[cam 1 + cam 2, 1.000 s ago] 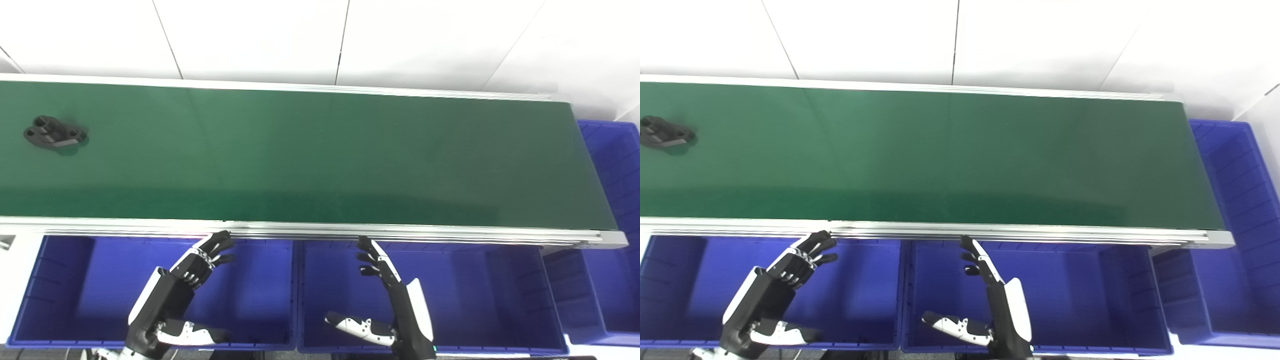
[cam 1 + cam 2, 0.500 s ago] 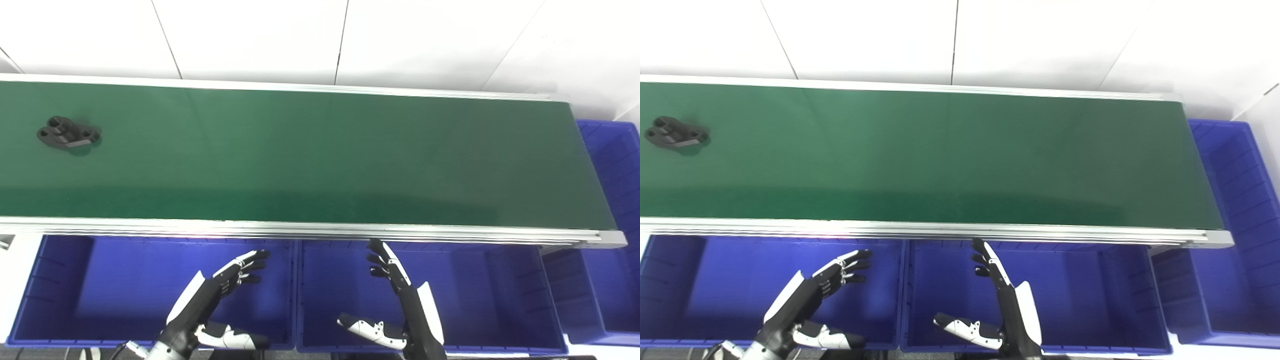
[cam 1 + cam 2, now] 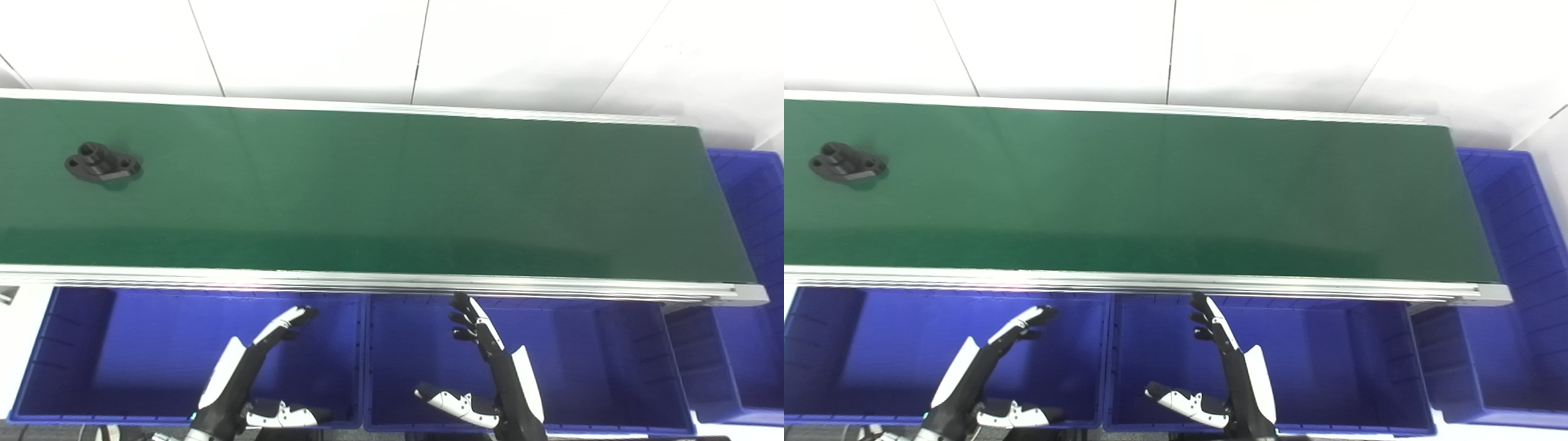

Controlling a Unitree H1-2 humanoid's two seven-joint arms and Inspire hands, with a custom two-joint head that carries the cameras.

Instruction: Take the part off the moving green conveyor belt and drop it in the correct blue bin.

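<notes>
A black part [image 3: 103, 168] with round holes lies on the green conveyor belt [image 3: 392, 196] at its far left; it also shows in the right eye view [image 3: 848, 168]. My left hand [image 3: 245, 373] is open and empty, low over the left blue bin [image 3: 79, 355], fingers stretched toward the belt's near rail. My right hand [image 3: 490, 367] is open and empty over the middle blue bin [image 3: 600, 361]. Both hands are far from the part.
The belt's aluminium rail [image 3: 392, 283] runs across just beyond the fingertips. A third blue bin [image 3: 750, 202] stands at the belt's right end. White wall panels rise behind the belt.
The part has ridden the belt to the right. My left hand has dropped back from the rail, turned edge-on and shifted right. My right hand has shifted slightly right and back.
</notes>
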